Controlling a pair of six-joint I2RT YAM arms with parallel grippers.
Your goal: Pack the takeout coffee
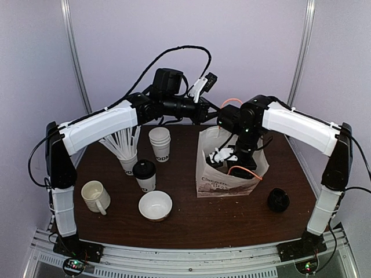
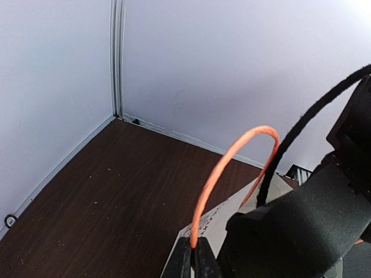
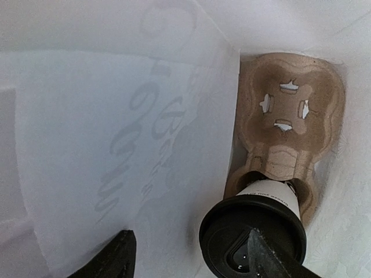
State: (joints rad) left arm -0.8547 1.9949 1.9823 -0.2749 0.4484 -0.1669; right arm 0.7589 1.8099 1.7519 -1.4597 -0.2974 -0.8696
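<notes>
Takeout coffee [image 3: 227, 234] under open right end effector [image 3: 188, 240], left end effector [image 2: 194, 255] pinching bag handle [image 2: 232, 153]

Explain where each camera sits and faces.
Top external: above, behind, looking down on the dark wooden table; both arms.
Left wrist: faces the back corner; end effector pinches white paper bag's orange cord handle.
Right wrist: inside that bag, over a black-lidded white paper cup in a brown cardboard carrier; end effector open.
Shared: the bag.
</notes>
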